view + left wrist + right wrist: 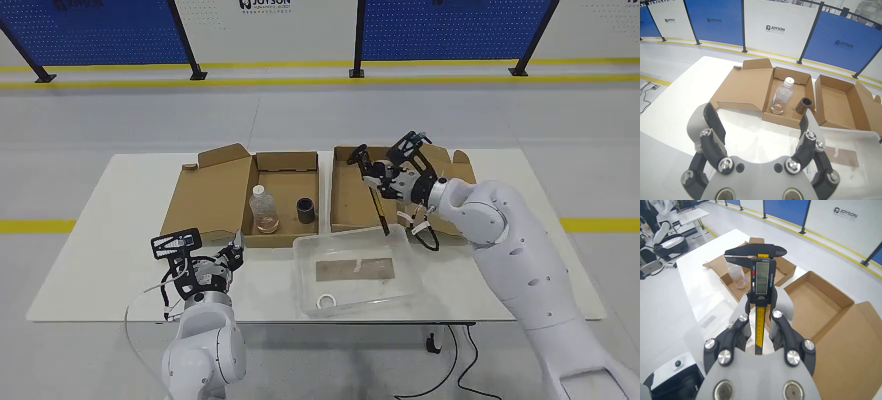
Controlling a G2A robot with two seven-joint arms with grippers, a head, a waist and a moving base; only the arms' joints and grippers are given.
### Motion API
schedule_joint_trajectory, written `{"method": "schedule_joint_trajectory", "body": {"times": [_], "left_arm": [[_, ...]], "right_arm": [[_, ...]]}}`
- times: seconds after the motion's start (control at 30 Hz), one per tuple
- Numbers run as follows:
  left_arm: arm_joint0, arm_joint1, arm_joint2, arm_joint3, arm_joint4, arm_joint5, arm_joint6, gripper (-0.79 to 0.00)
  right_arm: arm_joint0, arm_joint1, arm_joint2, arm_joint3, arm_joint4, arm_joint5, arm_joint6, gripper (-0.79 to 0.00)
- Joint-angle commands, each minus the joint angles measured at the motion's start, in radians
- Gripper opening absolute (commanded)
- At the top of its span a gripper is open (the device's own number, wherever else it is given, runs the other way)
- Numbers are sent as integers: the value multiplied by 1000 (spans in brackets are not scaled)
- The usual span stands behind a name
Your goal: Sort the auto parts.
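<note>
At the near edge of the table [677, 98], the left claw [757, 113] hovers wide open and holds nothing, beside the clear tray [345, 295]. Farther back, the right claw [761, 309] is clamped on a black digital caliper [762, 279] over the right cardboard box [834, 106]. The left box [791, 73] holds 1 upright bottle [782, 96] and 1 dark cylinder [804, 106]. In the right wrist view the caliper's head hides part of the bottle.

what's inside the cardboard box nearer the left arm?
A clear bottle standing upright and a dark cylindrical sleeve beside it, not touching, inside the cardboard box. In the left wrist view the box's near wall hides a strip of its inside bottom.
</note>
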Motion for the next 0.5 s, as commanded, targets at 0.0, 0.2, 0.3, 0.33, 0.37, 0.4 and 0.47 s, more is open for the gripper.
{"method": "schedule_joint_trajectory", "body": {"times": [0.0,0.2,0.3,0.33,0.37,0.4,0.47], "left_arm": [[0,0,0,0,0,0,0,0],[0,0,0,0,0,0,0,0],[0,0,0,0,0,0,0,0],[0,0,0,0,0,0,0,0],[0,0,0,0,0,0,0,0],[0,0,0,0,0,0,0,0],[0,0,0,0,0,0,0,0]], "right_arm": [[25,-1,2,31,-23,30,1,-785],[89,-10,-1,140,-45,88,-24,-785],[119,-16,-6,199,-49,122,-38,-785],[126,-19,-13,212,-50,134,-37,-785],[133,-23,-21,229,-47,140,-40,-785],[142,-27,-27,255,-40,139,-46,-785],[161,-36,-41,305,-29,148,-62,-785]]}}
